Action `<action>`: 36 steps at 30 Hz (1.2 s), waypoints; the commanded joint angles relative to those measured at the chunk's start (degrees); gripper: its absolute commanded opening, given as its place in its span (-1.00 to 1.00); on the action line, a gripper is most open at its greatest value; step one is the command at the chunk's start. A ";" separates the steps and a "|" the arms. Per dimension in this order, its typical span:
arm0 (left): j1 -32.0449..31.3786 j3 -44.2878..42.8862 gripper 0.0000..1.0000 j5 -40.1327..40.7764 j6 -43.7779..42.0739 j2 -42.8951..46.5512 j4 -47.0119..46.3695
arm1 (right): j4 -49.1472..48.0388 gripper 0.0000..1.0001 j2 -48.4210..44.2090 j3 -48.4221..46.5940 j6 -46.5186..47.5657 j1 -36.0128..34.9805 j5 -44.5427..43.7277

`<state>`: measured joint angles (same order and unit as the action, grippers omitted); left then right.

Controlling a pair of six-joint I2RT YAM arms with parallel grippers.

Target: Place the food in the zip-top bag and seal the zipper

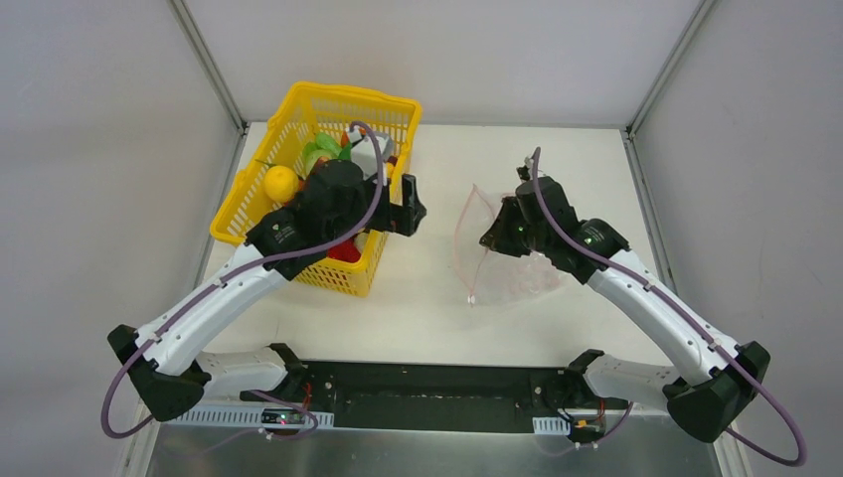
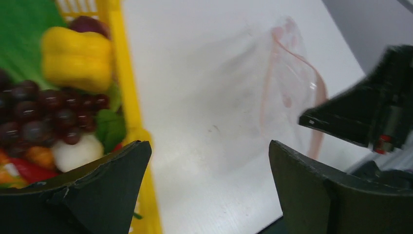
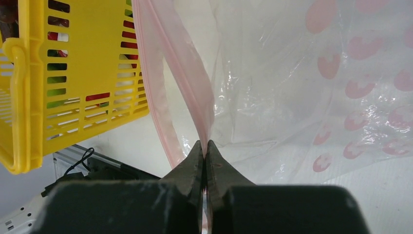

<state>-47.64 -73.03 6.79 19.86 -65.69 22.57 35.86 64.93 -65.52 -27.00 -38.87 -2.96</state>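
Beside the basket (image 3: 36, 97), right pincer (image 3: 205, 146) pinches the zipper (image 3: 180, 73); left pincer (image 2: 209, 146) gapes empty.

I work in a lab test cell: plain grey panels (image 1: 99, 149) and 2 aluminium posts (image 1: 209, 60) surround my white desk (image 1: 427, 298).

The right pincer (image 3: 205, 151) sits at 6 o'clock, its two dark tips pressed together on the pink zipper (image 3: 187, 78), which rises from the pinch toward 12 o'clock as a folded strip. The clear, crinkled zip-top bag (image 3: 302, 97), printed with pink marks, spreads from 12 to 4 o'clock. A yellow basket (image 3: 83, 73) fills 9 to 11 o'clock; red and green food (image 3: 100, 96) shows through its slots. White table (image 3: 380, 195) shows at 4 o'clock.
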 commanded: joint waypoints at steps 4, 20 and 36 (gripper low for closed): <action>8.84 -8.32 0.98 10.33 -7.31 -0.29 11.96 | -2.63 -0.99 -3.14 1.49 -0.77 0.20 2.26; 31.13 -10.19 0.85 -0.71 -15.31 -4.76 16.30 | -3.03 -0.98 -4.80 3.25 -0.23 0.15 4.45; 39.55 -28.95 0.39 -2.75 -23.47 -28.36 26.13 | -4.15 -0.99 -5.95 5.61 -0.49 0.16 5.52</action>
<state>-8.75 -97.95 6.09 -1.74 -92.47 47.62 33.28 60.77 -60.07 -27.00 -38.87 2.11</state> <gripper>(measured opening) 0.707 0.012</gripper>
